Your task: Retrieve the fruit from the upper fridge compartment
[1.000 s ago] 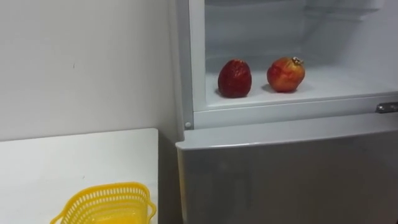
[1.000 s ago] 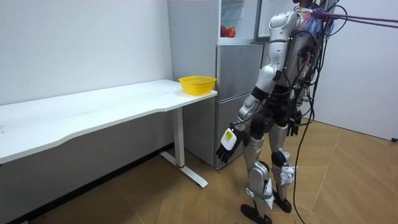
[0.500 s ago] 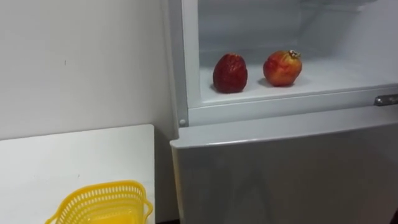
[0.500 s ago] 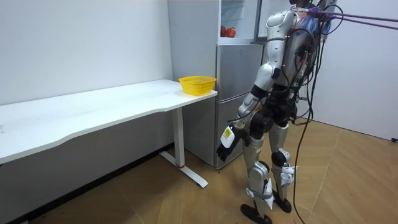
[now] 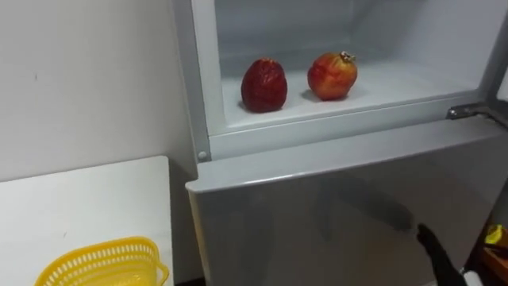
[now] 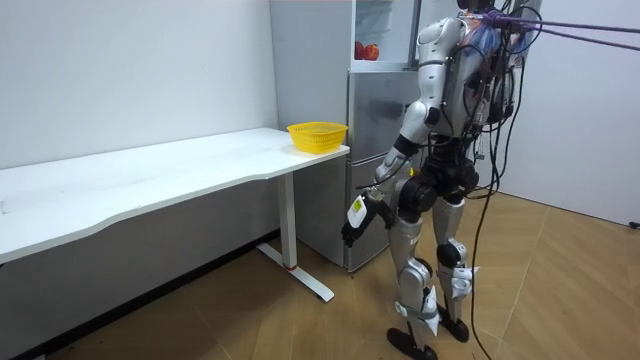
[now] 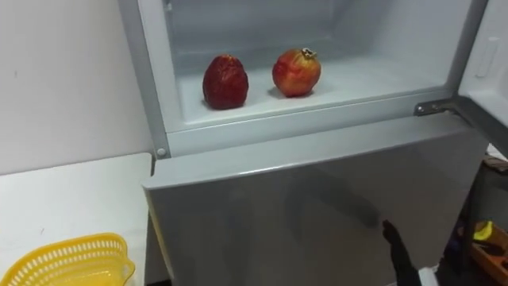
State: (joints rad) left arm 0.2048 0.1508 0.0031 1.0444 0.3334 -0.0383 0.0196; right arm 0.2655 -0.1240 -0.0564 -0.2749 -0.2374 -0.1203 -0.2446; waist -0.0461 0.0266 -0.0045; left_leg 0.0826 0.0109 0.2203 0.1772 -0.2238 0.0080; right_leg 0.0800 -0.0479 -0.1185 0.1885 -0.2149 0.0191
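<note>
The upper fridge compartment (image 5: 397,87) stands open. On its white shelf lie a dark red strawberry-shaped fruit (image 5: 263,84) at the left and a red-orange pomegranate (image 5: 332,75) to its right, a little apart. A straight dark finger of my right hand (image 5: 432,248) rises at the lower right, in front of the grey lower fridge door (image 5: 317,206) and well below the fruits. In the room view I stand facing the fridge (image 6: 385,150). My left hand (image 6: 355,215) hangs low and forward with relaxed fingers, holding nothing.
A yellow mesh basket (image 5: 99,266) sits at the near end of the white table (image 5: 79,202), left of the fridge. The open upper door (image 7: 494,56) and its hinge (image 5: 468,111) are at the right. A white wall (image 5: 79,79) lies behind the table.
The whole eye view has shifted left as the camera turned right. A finger of my right hand has come into view at the lower right. My right arm has swung up.
</note>
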